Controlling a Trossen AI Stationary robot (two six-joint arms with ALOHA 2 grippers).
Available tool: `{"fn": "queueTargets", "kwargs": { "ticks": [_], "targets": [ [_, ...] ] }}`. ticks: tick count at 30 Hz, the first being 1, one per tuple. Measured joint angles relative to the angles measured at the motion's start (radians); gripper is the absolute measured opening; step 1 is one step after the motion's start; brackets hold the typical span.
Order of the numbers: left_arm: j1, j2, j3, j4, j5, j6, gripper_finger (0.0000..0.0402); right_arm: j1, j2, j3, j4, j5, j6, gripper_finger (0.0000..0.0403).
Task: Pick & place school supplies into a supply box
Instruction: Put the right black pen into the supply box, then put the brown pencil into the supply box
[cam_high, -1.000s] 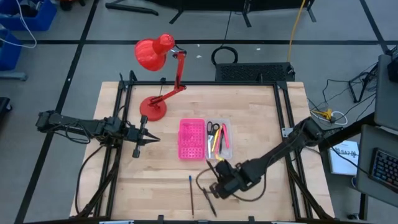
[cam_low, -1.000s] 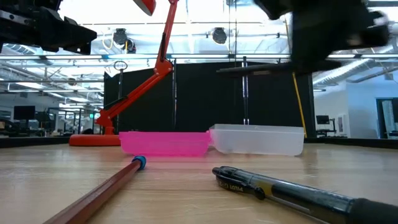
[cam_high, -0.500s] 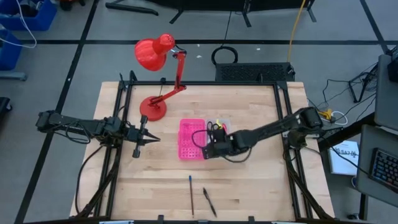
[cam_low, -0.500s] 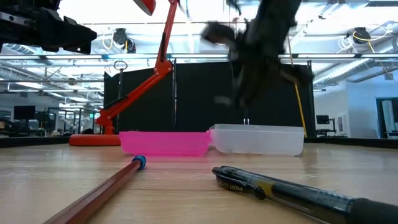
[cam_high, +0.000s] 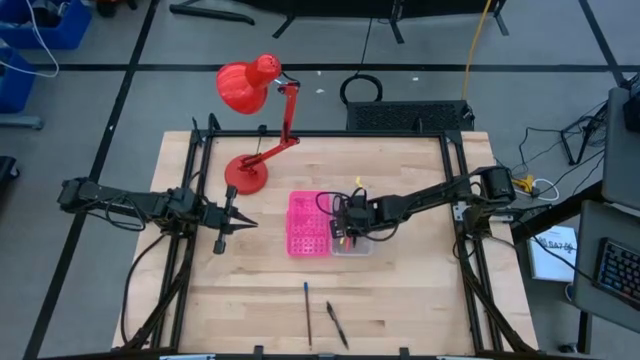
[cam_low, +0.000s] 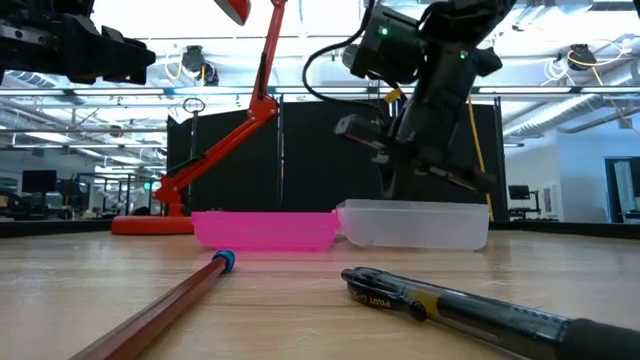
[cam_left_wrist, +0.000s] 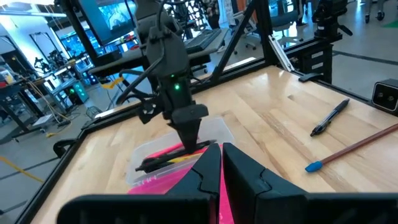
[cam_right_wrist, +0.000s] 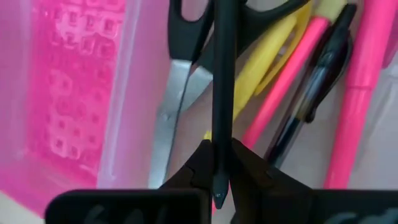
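Observation:
The supply box lies mid-table: pink gridded half (cam_high: 308, 222), clear tray half (cam_high: 358, 238). In the tray I see the silver scissors (cam_right_wrist: 176, 93), a yellow pen (cam_right_wrist: 267, 59), pink pens (cam_right_wrist: 357, 99) and a black pen (cam_right_wrist: 314, 87). My right gripper (cam_high: 343, 228) hangs low over the tray, shut on another slim black pen (cam_right_wrist: 222, 74). My left gripper (cam_high: 235, 222) waits shut above the table's left part. A pencil (cam_high: 307, 313) and a black pen (cam_high: 336, 325) lie flat near the near edge. My right gripper pinches the slim black pen near its pointed end (cam_right_wrist: 217, 155) between its two fingers (cam_right_wrist: 249, 168), coming from above and pointing down. The pen lies about level (cam_left_wrist: 168, 159), just over the tray's contents; whether it touches them I cannot tell.
A red desk lamp (cam_high: 250, 100) stands on its round base (cam_high: 246, 174) at the far left of the table, left of the box. Bare wood lies between the box and the near-edge pencil and pen, and to the box's right.
My right gripper, holding the black pen level, has travelled from near the table's near edge toward the far edge to the box, then come down low over the clear tray. The pencil and pen by the near edge have stayed put.

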Motion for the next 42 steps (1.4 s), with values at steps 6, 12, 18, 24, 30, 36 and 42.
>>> {"fn": "queueTargets", "kwargs": {
  "ticks": [6,12,18,24,30,36,42],
  "targets": [
    [0.000,0.000,0.000,0.000,0.000,0.002,0.0026,0.002,0.000,-0.005,0.002,0.000,0.002,0.0081],
    [0.000,0.000,0.000,0.001,0.000,-0.001,0.0026,0.001,-0.002,-0.005,0.019,-0.052,-0.006,0.0137],
    [0.000,0.000,0.000,0.003,0.000,-0.002,0.0026,0.003,-0.086,-0.005,0.012,-0.069,-0.140,0.0152],
    [0.000,0.000,0.000,0.004,0.000,-0.033,0.0026,0.023,-0.279,-0.005,0.006,0.042,-0.507,0.0153],
    [0.000,0.000,0.000,0.004,0.000,-0.113,0.0026,0.169,-0.480,-0.044,-0.023,0.381,-0.865,0.0135],
    [0.000,0.000,0.001,-0.091,0.000,-0.203,0.0026,0.283,-0.686,-0.263,0.221,0.466,-0.988,0.0055],
    [-0.001,0.000,0.001,-0.035,-0.066,-0.281,0.0026,0.315,-0.832,-0.482,0.417,0.479,-1.180,0.0011]
  ]
}}
